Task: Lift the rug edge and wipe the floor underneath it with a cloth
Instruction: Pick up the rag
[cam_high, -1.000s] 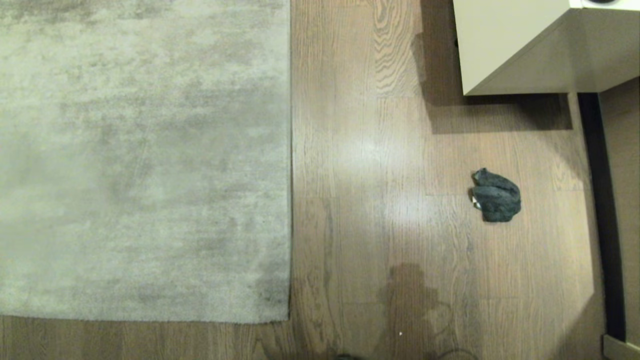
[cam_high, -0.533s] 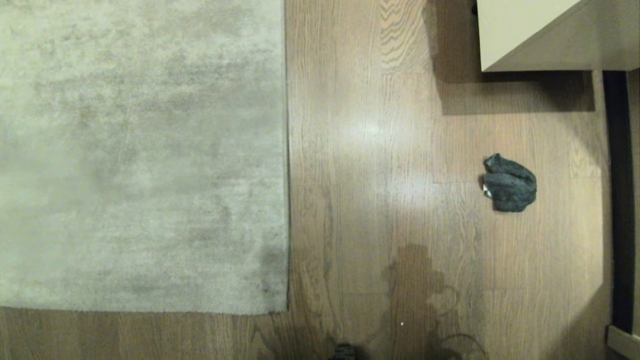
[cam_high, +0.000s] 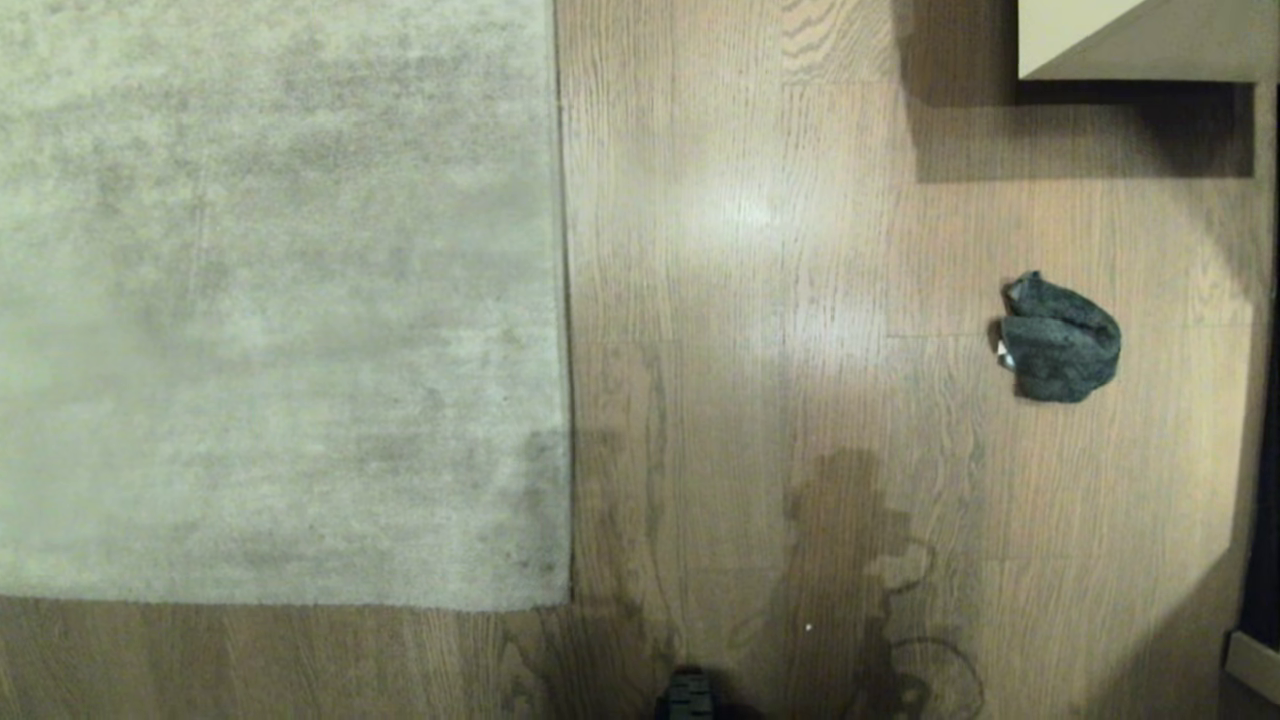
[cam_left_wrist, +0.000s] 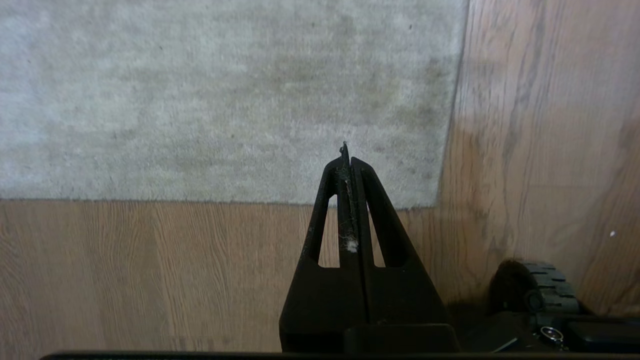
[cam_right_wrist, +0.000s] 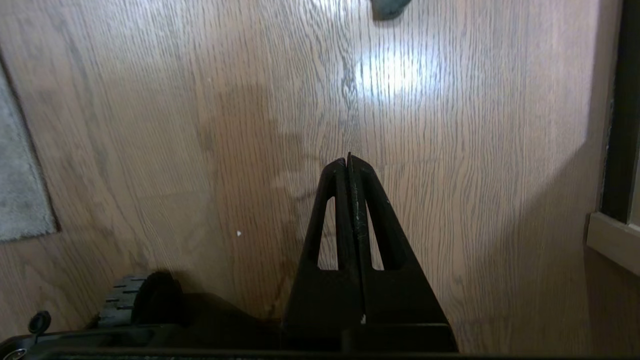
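A pale grey-beige rug lies flat on the left, and its straight rug edge runs down to a square corner near the bottom. The floor of light brown wood planks spreads to the right of it. The cloth, a crumpled dark grey-teal rag, rests on the floor at the right. Neither arm shows in the head view. My left gripper is shut and empty, hanging above the rug edge at its corner. My right gripper is shut and empty over bare floor, with the cloth far ahead.
A pale cabinet stands at the top right and casts a shadow on the planks. A dark gap and a beige skirting line the right side. My own base peeks in at the bottom.
The whole head view has shifted: rug corner, cloth and cabinet have slid upward and the right-hand things further right, as the camera moved. Nothing on the floor has moved itself.
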